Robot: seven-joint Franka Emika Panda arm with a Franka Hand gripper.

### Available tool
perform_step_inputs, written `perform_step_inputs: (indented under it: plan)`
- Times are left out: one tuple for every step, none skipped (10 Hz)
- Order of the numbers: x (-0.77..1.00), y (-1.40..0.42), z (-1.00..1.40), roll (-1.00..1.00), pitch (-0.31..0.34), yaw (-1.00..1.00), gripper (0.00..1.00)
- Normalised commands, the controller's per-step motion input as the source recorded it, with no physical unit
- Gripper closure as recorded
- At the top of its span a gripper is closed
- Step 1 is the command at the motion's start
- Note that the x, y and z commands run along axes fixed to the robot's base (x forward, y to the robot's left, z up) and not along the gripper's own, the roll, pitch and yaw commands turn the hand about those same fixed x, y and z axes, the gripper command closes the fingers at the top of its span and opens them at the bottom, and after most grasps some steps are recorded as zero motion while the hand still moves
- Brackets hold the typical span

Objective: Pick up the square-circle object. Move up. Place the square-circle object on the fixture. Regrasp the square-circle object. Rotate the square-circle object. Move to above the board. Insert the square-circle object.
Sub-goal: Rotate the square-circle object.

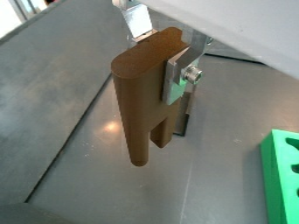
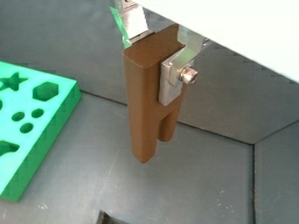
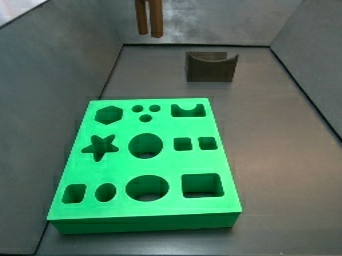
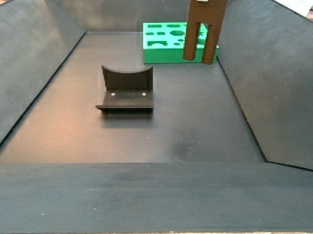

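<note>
Square-circle object (image 1: 142, 101) hangs upright in mid-air, a slim brown bar with its lower end clear of the dark floor in both wrist views. The gripper (image 1: 163, 66) is clamped on its upper part: a silver finger (image 1: 179, 77) presses flat against 1 side of the bar, and the other finger (image 2: 132, 24) shows behind the top of the bar. Lower down the bar splits into 2 legs, with a slot between them.

Below and to the side, the bright green board (image 2: 30, 131) lies flat on the floor, its star and hexagon holes in sight, and only a corner of it (image 1: 281, 171) shows in a wrist view.

In a side view the peg (image 4: 204, 32) hangs in front of the board (image 4: 166, 41) at the far end of the enclosure, while the fixture (image 4: 124, 90) stands nearer, well apart from both. In a side view the peg (image 3: 148, 17) hangs high beyond the board (image 3: 147, 165), with the notched fixture (image 3: 210, 65) on the floor to 1 side, not touching it.
</note>
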Motion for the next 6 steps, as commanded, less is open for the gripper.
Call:
perform_step_inputs:
  plan:
    - [0.0,0.02,0.0,-0.06,0.032,-1.0,1.0]
    - [0.0,0.03,-0.01,-0.05,0.028,-1.0,1.0]
    - [0.0,0.02,0.0,-0.06,0.03,-1.0,1.0]
    - [0.0,0.02,0.0,-0.06,0.033,-1.0,1.0]
    - [0.0,0.02,0.0,-0.07,0.038,-1.0,1.0]
    - [0.0,0.02,0.0,-0.08,0.04,-1.0,1.0]
